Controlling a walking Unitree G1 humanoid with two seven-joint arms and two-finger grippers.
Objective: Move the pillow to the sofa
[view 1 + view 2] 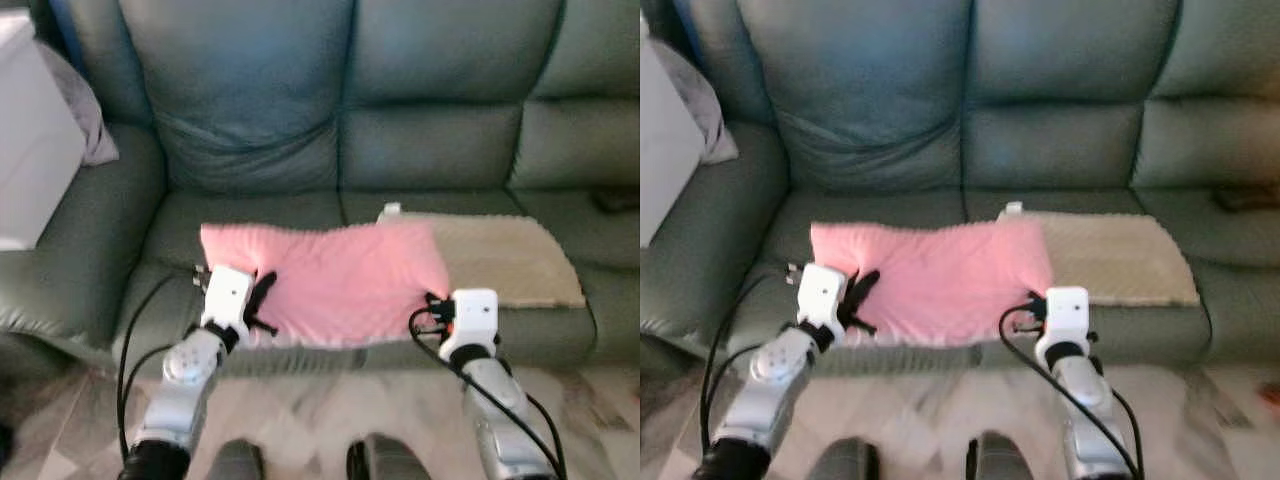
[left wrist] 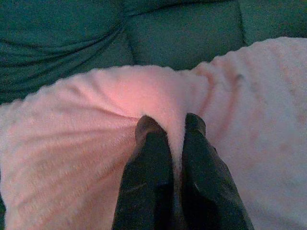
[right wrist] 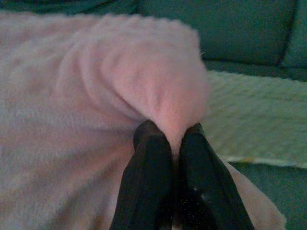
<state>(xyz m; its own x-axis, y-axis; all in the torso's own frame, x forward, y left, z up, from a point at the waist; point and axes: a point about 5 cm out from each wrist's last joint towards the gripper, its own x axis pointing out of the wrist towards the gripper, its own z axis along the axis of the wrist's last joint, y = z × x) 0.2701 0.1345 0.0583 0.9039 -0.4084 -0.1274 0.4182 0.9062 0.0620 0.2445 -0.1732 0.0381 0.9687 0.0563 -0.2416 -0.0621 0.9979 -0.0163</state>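
Observation:
A pink fuzzy pillow (image 1: 335,275) is held up over the front of the dark green sofa seat (image 1: 250,215), its right end overlapping a beige blanket. My left gripper (image 1: 262,300) is shut on the pillow's near left edge; in the left wrist view its fingers (image 2: 152,143) pinch a fold of the pink fabric (image 2: 96,158). My right gripper (image 1: 432,305) is shut on the pillow's near right corner; the right wrist view has its fingers (image 3: 152,143) squeezing a bunched pink fold (image 3: 144,81).
A beige blanket (image 1: 505,255) covers the seat to the right of the pillow. A white block (image 1: 30,140) and grey cloth (image 1: 85,110) rest on the left armrest. A dark object (image 1: 612,202) lies at the far right of the seat. Tiled floor (image 1: 330,410) runs below the sofa's front edge.

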